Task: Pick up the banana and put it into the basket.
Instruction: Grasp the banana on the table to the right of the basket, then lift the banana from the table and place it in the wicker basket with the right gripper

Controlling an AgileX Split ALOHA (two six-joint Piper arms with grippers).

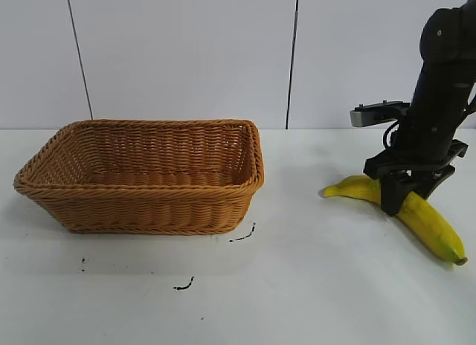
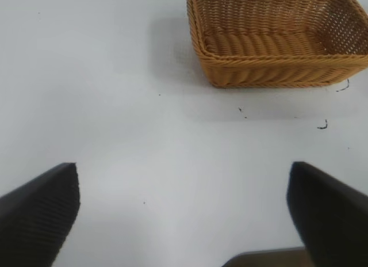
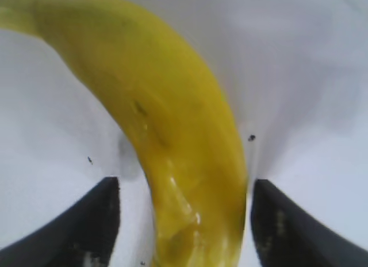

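Observation:
The yellow banana [image 1: 424, 217] lies on the white table at the right, stem toward the basket. My right gripper [image 1: 398, 198] is down over its middle. In the right wrist view the banana [image 3: 172, 134] runs between the two dark fingers, which stand apart with a gap on each side of it; the gripper [image 3: 184, 221] is open around it. The tan wicker basket [image 1: 141, 211] stands at the left, with nothing showing inside it, and also shows in the left wrist view [image 2: 276, 71]. My left gripper [image 2: 184, 215] is open over bare table, away from the basket; it is out of the exterior view.
Small black marks [image 1: 184, 285] lie on the white table [image 1: 312, 285] in front of the basket. A white panelled wall stands behind. Open table lies between the basket and the banana.

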